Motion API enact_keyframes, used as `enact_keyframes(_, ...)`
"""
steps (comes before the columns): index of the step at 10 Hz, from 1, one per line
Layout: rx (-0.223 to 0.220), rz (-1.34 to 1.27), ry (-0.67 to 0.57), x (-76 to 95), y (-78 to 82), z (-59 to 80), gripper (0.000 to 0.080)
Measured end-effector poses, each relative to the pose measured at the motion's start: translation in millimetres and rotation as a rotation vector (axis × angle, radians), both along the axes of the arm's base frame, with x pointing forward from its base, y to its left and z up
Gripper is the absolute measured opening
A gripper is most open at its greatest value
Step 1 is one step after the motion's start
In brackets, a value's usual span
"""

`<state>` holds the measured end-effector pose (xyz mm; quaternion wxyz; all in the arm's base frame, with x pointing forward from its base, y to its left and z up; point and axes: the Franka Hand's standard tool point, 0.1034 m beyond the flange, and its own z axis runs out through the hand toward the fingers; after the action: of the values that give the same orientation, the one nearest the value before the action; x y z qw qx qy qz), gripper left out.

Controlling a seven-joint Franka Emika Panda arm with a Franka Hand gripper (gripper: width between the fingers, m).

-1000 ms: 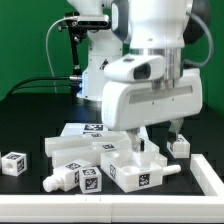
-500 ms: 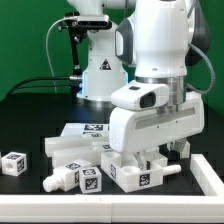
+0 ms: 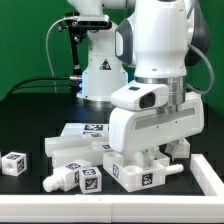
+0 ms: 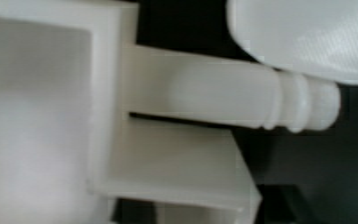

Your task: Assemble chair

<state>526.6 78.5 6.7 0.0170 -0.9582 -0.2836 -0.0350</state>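
Note:
The chair's white tagged parts lie loose on the black table. A flat panel (image 3: 85,133) lies at the middle. A bar with a peg end (image 3: 72,179) lies in front of it, and a chunky block (image 3: 138,176) lies beside that. My gripper (image 3: 166,153) is low over this block, with its fingers either side of it. In the wrist view the gripper (image 4: 206,212) is closing astride a white slab (image 4: 167,165). A ribbed peg (image 4: 247,92) sticks out beyond the slab.
A loose tagged cube (image 3: 12,163) sits at the exterior view's far left. A small white block (image 3: 181,147) sits just beyond my gripper on the exterior view's right. A white strip (image 3: 207,178) lies at the lower right edge. The robot base stands behind.
A second ago my arm was higher and further to the exterior view's left. It came down over the block and my gripper is now closing.

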Motion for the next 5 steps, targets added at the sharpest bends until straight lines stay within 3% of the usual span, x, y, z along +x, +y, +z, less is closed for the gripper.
enact_keyframes(1,0.0,0.001,0.0,0.0,-0.1,0.0,0.0079)
enact_keyframes(2,-0.003,0.034,-0.004,2.6,-2.2,1.7,0.0079)
enact_keyframes(3,-0.007,0.063,-0.01,6.5,-1.8,6.1,0.0024)
enact_keyframes(5,-0.013,0.135,-0.016,10.2,5.3,17.1,0.0024)
